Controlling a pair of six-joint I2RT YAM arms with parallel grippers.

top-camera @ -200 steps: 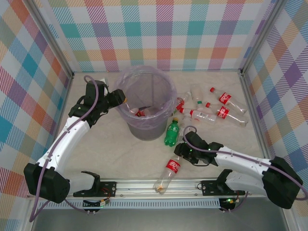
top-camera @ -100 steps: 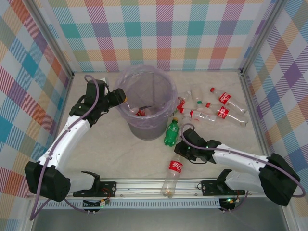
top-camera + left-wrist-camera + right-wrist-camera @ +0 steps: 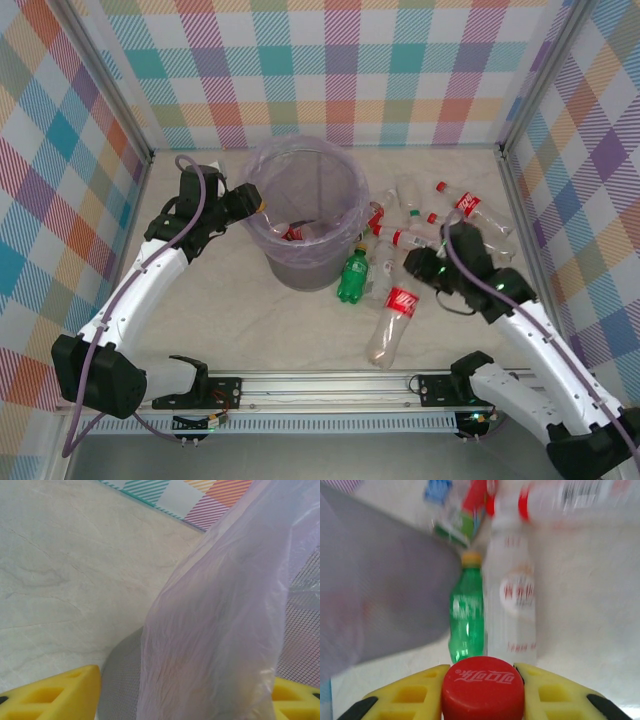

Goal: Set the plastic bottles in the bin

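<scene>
**Bottle held by cap only, may slip**

Top: R gripper (image 3: 413, 274) clenched on bottle (image 3: 392, 322) cap, right of bin (image 3: 300, 272); L gripper (image 3: 250, 205) at rim.
L wrist: bag (image 3: 215, 630) between fingers (image 3: 65, 695), grip unclear.
R wrist: cap (image 3: 482, 687) pinched; hanging body could swing, slip out.

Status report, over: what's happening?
Left end effector open, straddling bin rim. Right end effector shut on red-labelled bottle. Green bottle lies beside bin.

A round grey bin (image 3: 305, 268) lined with a translucent lavender bag stands upright, with a few bottles (image 3: 295, 232) inside. A green plastic bottle (image 3: 352, 275) lies just beside its base. A clear red-labelled plastic bottle (image 3: 393, 318) slants nearby, held by its red cap (image 3: 483, 687). More clear red-capped bottles (image 3: 440, 228) cluster behind.
</scene>
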